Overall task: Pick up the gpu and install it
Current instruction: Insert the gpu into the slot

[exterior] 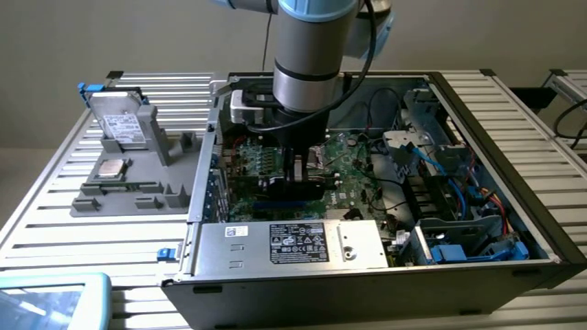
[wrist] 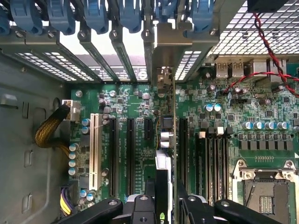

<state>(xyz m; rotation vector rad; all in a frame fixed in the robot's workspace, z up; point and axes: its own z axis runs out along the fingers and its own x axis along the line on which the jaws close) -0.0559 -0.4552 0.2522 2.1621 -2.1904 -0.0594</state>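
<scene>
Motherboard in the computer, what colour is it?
The motherboard is green, clearest in the wrist view.

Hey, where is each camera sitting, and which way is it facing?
Exterior view: off the arm, above the open case, looking down into it; the arm and end effector show.
Wrist view: on the wrist, looking past the end effector down at the motherboard; the end effector holds the gpu edge-on.
Shared: the motherboard and the end effector.

Hand (exterior: 300,177) inside open computer case (exterior: 367,295)
</scene>
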